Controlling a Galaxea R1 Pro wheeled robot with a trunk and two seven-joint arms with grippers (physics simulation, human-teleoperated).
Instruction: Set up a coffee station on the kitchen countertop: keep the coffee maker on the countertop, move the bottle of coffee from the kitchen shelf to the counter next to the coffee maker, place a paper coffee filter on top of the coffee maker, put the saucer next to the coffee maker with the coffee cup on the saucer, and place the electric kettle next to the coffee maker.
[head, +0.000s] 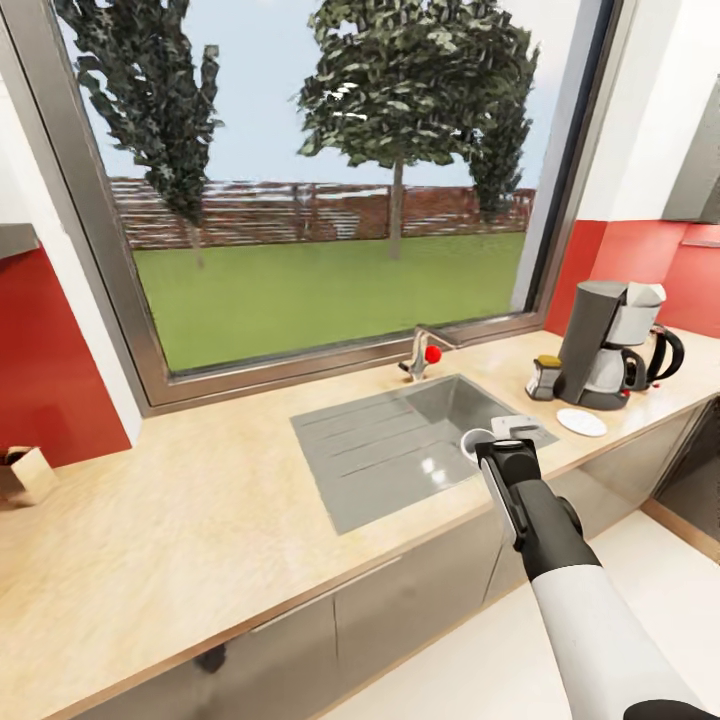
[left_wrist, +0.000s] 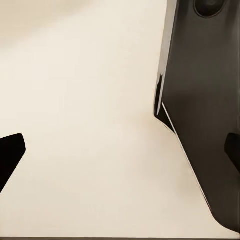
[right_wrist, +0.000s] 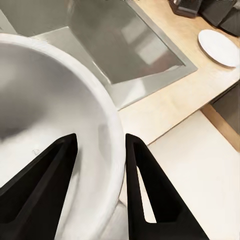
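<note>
countertop (head: 200, 500): beige wood-grain, steel sink (head: 400, 450) set in
right end: coffee maker (head: 605, 345), kettle (head: 665, 352), coffee bottle (head: 546, 377), saucer (head: 581, 422)

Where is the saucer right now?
In the head view, the saucer lies on the countertop at the right, just in front of the coffee maker.

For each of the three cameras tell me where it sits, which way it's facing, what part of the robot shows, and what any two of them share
Head view: from the robot's head, looking forward and down over the countertop, sink and window; the right arm shows, carrying the coffee cup.
Left wrist view: near the left gripper, facing a pale surface and a dark panel; its black fingertips show.
Right wrist view: along the right gripper, whose fingers grip the cup's rim, above the sink.
Shared: head and right wrist views both show the cup, sink and saucer.
</note>
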